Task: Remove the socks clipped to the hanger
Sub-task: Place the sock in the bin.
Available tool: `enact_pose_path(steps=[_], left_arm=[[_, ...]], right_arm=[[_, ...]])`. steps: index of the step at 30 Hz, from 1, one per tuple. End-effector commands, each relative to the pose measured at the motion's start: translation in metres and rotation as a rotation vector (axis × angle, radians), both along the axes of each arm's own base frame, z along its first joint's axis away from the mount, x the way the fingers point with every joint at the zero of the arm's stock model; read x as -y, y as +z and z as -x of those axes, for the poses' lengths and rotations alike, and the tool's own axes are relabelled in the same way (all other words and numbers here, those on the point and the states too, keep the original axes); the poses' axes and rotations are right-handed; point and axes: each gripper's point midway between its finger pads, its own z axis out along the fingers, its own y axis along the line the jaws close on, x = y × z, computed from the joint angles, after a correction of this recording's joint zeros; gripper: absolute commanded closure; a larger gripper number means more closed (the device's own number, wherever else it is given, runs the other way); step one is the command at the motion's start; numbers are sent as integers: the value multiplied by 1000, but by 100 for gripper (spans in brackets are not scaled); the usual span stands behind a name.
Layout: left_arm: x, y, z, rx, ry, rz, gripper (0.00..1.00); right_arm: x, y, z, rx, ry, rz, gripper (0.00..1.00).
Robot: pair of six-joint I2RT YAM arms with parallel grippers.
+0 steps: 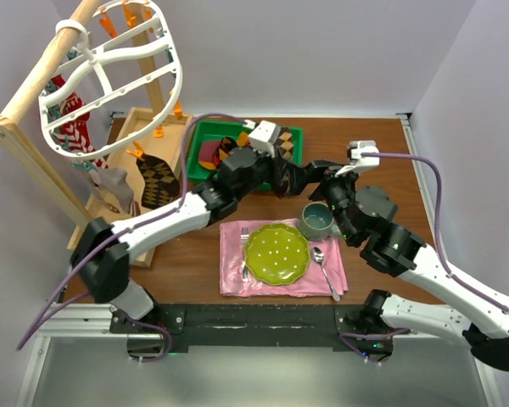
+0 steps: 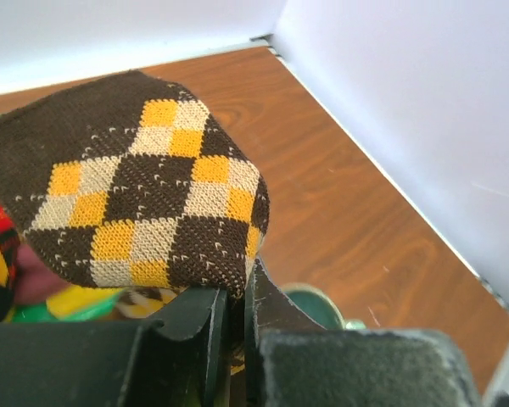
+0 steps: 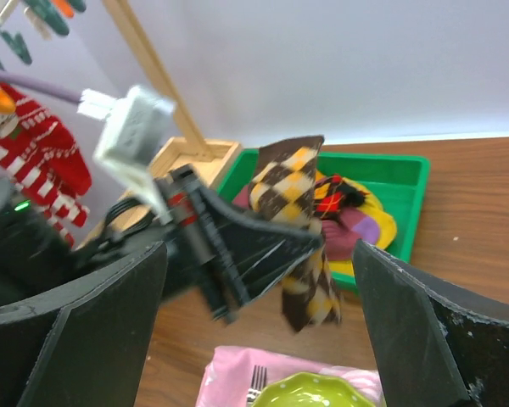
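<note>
Left jaws pinch brown argyle sock (image 2: 144, 203) by near-right corner of green tray (image 1: 205, 127); right jaws spread wide, facing sock.

Hidden and cropped areas
Hanger (image 1: 181, 75) top is cut by the frame edge; left arm (image 1: 187, 208) covers most green tray (image 1: 220, 125) contents; striped sock (image 3: 42, 161) is blurred.

Bright, even light falls from above in every view. The brown wooden tabletop (image 1: 382, 170) shows only faint, soft shadows under the arms. In the left wrist view the brown-and-yellow argyle knit sock (image 2: 144, 195) is sharp to the stitch, while the black fingers (image 2: 187, 339) of the left gripper (image 2: 235, 297) at the lower edge are out of focus. The right wrist view is smeared, with the small white boxy housing (image 3: 131, 127) blurred.
</note>
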Motion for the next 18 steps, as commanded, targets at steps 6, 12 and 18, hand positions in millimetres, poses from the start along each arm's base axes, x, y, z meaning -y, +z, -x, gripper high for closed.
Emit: enact_pose_path(steps=[6,12,18], left_arm=[[19,13,-104,113,184,-69,100],[16,-48,-158,42,255,-148,100],[17,-106,-180,-61,212,-211,86]], right_arm=[[37,13,8,10,-98,-13,5],[37,9,10,-6,-88,13,5],[36,-6,12,-36,-77,45,4]])
